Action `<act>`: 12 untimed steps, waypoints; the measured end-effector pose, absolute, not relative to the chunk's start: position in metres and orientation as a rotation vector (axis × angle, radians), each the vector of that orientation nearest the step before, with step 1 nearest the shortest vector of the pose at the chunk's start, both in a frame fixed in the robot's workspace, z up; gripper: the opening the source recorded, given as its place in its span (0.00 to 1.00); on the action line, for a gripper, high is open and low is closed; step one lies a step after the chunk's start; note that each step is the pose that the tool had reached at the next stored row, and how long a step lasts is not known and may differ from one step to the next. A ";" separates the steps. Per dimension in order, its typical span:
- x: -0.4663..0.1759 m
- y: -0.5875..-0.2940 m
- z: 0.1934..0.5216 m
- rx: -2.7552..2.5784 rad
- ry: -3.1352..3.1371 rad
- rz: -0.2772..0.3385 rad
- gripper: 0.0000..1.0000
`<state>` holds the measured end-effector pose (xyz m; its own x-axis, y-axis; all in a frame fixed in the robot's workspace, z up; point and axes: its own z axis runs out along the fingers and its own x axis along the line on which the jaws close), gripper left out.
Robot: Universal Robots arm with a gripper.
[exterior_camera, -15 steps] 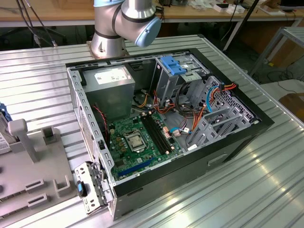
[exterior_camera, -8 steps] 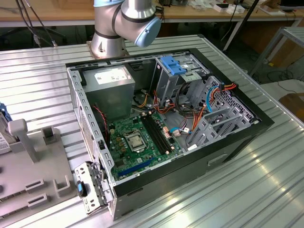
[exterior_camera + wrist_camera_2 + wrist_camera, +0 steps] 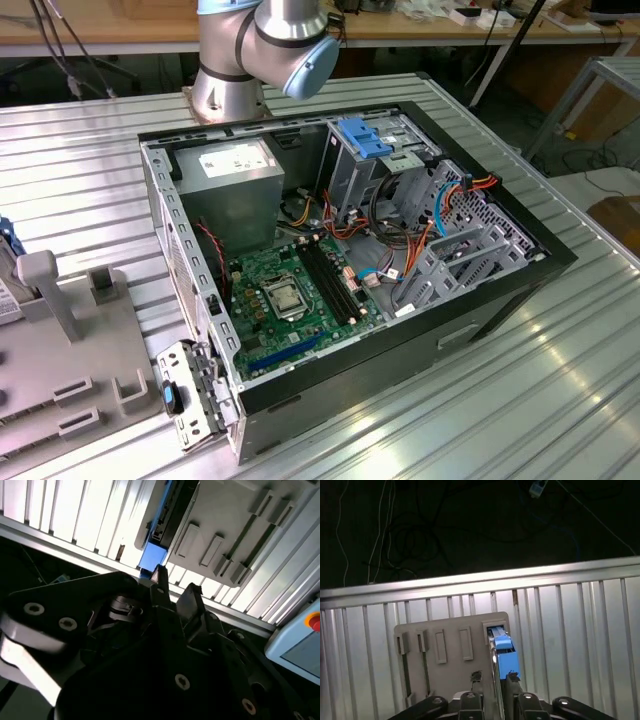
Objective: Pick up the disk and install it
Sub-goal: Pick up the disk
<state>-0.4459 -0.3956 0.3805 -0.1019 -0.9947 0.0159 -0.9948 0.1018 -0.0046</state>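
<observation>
The disk stands on edge in a slot of a grey fixture plate, its blue frame on top. In the second wrist view the disk shows as a dark slab with a blue edge. My gripper hovers over one end of the disk, in line with it. Its fingers are open, and in the second wrist view the gripper has bright table showing through the gap. In the exterior view the disk sits at the far left edge.
An open computer case lies on the ribbed metal table, with a green motherboard and a blue-latched drive bay inside. The arm's base stands behind the case. A pendant with a red button lies off the table.
</observation>
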 end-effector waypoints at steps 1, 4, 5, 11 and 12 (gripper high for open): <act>-0.446 -0.396 0.380 2.111 -2.315 0.023 0.42; -0.446 -0.396 0.375 2.182 -2.251 0.027 0.60; -0.445 -0.395 0.372 2.189 -2.244 0.028 0.66; -0.444 -0.391 0.359 2.201 -2.232 0.028 0.73; -0.444 -0.391 0.357 2.201 -2.232 0.028 0.73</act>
